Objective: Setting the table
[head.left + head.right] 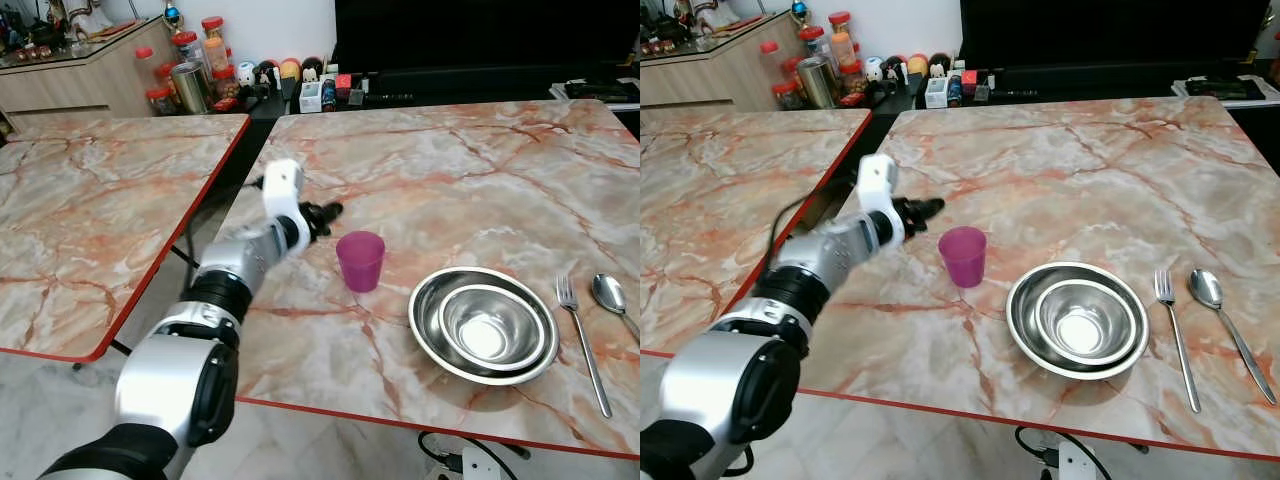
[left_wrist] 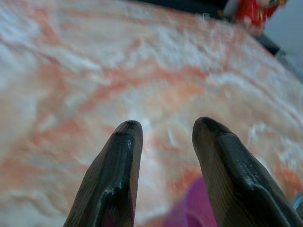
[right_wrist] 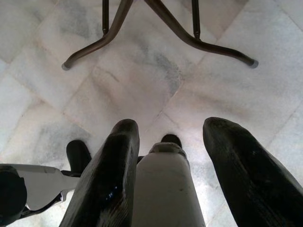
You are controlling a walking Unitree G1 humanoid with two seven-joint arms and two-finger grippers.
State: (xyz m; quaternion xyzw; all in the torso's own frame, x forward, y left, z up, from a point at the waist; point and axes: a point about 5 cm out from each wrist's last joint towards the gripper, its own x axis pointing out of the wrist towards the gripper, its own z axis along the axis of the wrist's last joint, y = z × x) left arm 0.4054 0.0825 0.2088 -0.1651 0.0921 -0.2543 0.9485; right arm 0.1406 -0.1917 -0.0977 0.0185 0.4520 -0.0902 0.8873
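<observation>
Left arm [image 1: 190, 385] fills the near-left corner of the head views, silver and black, reaching forward over the near-left part of the marble table [image 1: 470, 170]. Left gripper [image 1: 328, 212] is well above the tabletop, fingers parted a moderate way with nothing between them; in the left wrist view the two fingertips [image 2: 125, 137] frame bare marble, with the cup's rim just beyond them on one side. Cup [image 1: 360, 260], purple, stands upright on the table just right of and slightly nearer than the fingertips, apart from them. Bowls [image 1: 483, 325], two steel ones nested, sit right of the cup near the table's near edge; fork [image 1: 582, 340] and spoon [image 1: 612, 298] lie further right, side by side. Right gripper [image 3: 163, 142] hangs idle below table level, fingers spread and empty, pointing at the tiled floor [image 3: 142, 85]. Judgement: step in hand concerns the cup, either approach or release; I cannot tell which. If a grasp is meant, the gripper needs to shift right and straddle the cup wall before closing.
</observation>
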